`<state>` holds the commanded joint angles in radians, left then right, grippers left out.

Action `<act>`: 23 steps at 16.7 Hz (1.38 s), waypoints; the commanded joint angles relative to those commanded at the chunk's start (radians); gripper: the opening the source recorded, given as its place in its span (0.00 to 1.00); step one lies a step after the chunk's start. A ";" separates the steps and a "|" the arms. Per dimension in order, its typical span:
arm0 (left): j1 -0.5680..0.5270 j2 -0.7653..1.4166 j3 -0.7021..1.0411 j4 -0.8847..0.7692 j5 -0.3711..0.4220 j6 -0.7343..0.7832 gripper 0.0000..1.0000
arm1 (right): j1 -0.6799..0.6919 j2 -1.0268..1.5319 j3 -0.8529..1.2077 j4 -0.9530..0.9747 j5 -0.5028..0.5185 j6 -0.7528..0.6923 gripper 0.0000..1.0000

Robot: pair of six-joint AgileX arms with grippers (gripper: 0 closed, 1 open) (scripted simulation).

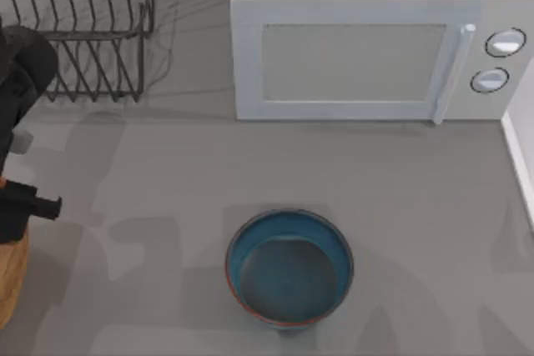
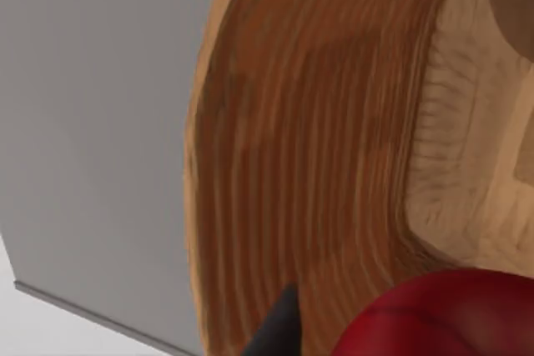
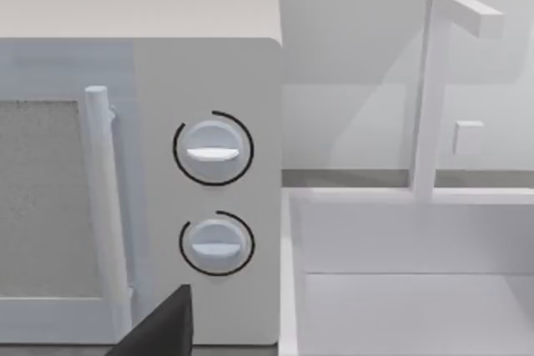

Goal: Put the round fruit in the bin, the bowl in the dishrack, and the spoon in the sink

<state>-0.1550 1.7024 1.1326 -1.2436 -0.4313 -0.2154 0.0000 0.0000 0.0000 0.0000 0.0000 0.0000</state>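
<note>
1. The bowl point(image 1: 289, 266) sits upright near the front middle of the table, with nothing visible inside it.
2. The dishrack point(image 1: 92, 22) stands at the back left, holding nothing.
3. At the left edge, the left gripper point(image 2: 279, 327) hangs over the wooden bin point(image 2: 317, 147), gripping the round fruit point(image 2: 442, 314) above its opening.
4. The microwave point(image 1: 375, 52) stands at the back; beside it lies the white sink point(image 3: 409, 281) with its faucet point(image 3: 434, 89).
5. The right gripper point(image 3: 163, 327) faces the microwave; I cannot tell its finger state.

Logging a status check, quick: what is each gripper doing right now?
Left gripper: over the wooden bin, the round fruit at its fingers; grip cannot be told.
Right gripper: facing the microwave; cannot be told.
</note>
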 joint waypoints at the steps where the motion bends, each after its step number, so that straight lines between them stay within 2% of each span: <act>1: 0.000 0.000 0.000 0.000 0.000 0.000 0.30 | 0.000 0.000 0.000 0.000 0.000 0.000 1.00; 10: 0.000 0.000 0.000 0.000 0.000 0.000 0.98 | 0.000 0.000 0.000 0.000 0.000 0.000 1.00; 20: -0.001 -0.001 0.000 0.000 -0.002 0.001 1.00 | 0.000 0.000 0.000 0.000 0.000 0.000 1.00; 23: 0.007 -0.055 -0.038 0.055 0.014 0.005 1.00 | 0.000 0.000 0.000 0.000 0.000 0.000 1.00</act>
<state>-0.1479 1.6479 1.0947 -1.1886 -0.4169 -0.2107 0.0000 0.0000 0.0000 0.0000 0.0000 0.0000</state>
